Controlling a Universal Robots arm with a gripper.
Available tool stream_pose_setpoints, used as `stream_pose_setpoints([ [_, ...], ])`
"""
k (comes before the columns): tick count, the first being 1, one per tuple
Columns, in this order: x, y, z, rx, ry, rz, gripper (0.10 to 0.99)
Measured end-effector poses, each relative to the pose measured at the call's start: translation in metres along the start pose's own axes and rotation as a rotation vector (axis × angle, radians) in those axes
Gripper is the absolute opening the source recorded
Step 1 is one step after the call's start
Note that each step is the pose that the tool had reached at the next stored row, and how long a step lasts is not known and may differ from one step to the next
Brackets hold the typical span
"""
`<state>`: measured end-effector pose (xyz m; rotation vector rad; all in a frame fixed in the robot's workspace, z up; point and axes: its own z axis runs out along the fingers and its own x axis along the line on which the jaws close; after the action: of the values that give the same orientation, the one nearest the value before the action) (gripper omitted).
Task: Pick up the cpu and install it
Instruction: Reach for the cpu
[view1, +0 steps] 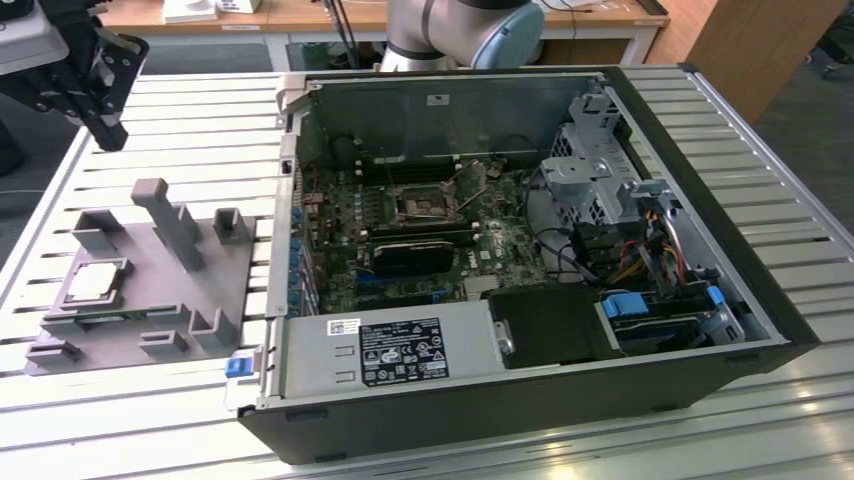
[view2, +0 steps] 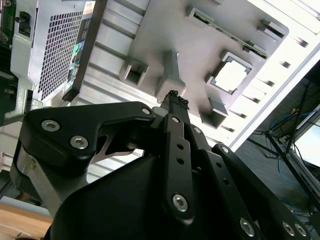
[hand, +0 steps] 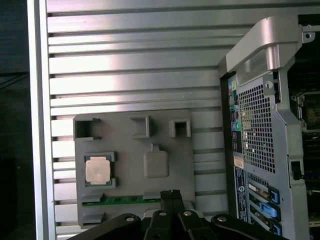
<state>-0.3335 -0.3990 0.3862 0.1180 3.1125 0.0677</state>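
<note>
The cpu (view1: 96, 282) is a small silvery square chip lying flat in a recess of the grey holder plate (view1: 147, 300), at the exterior view's left. Both wrist views show the cpu (hand: 97, 170) (view2: 231, 76) from above. My gripper (view1: 110, 135) hangs high over the slatted table, behind the holder plate and well apart from the chip. Its fingertips (hand: 171, 194) (view2: 175, 100) are pressed together, shut with nothing between them. The dark cpu socket (view1: 424, 205) sits on the motherboard inside the open computer case (view1: 747, 250).
The holder plate carries tall grey posts (view1: 167, 220) and a green memory strip (hand: 130, 200) along one edge. Inside the case lie a long black card (view1: 420, 250), cable bundles (view1: 627, 240) and a power supply (view1: 387, 352). Bare slatted table (hand: 130, 60) surrounds the plate.
</note>
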Motion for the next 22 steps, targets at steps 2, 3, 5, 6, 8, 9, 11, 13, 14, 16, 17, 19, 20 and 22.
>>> stream_pose_setpoints([
  [2,0.0008,-0.0001,0.0001,0.000,0.0000,0.000,0.106],
  [3,0.0013,-0.0001,0.0001,0.000,0.0000,0.000,0.106],
  [5,0.0021,-0.0002,0.0001,0.000,0.0000,0.000,0.106],
  [6,0.0024,-0.0002,0.0001,0.000,0.0001,0.000,0.106],
  [8,0.0033,-0.0002,0.0002,0.000,0.0001,0.000,0.106],
  [9,0.0038,-0.0003,0.0002,0.000,0.0001,0.000,0.106],
  [11,0.0046,-0.0003,0.0003,0.000,0.0000,0.000,0.106],
  [13,0.0054,-0.0004,0.0004,0.000,0.0000,0.000,0.106],
  [14,0.0059,-0.0005,0.0005,0.000,0.0001,0.000,0.106],
  [16,0.0067,-0.0005,0.0005,0.000,0.0000,0.000,0.106],
  [17,0.0071,-0.0006,0.0006,0.000,0.0001,0.000,0.106],
  [19,0.0080,-0.0006,0.0006,0.000,0.0001,0.000,0.106],
  [20,0.0085,-0.0007,0.0007,0.000,0.0001,0.000,0.106],
  [22,0.0095,-0.0007,0.0008,0.000,0.0001,0.000,0.106],
])
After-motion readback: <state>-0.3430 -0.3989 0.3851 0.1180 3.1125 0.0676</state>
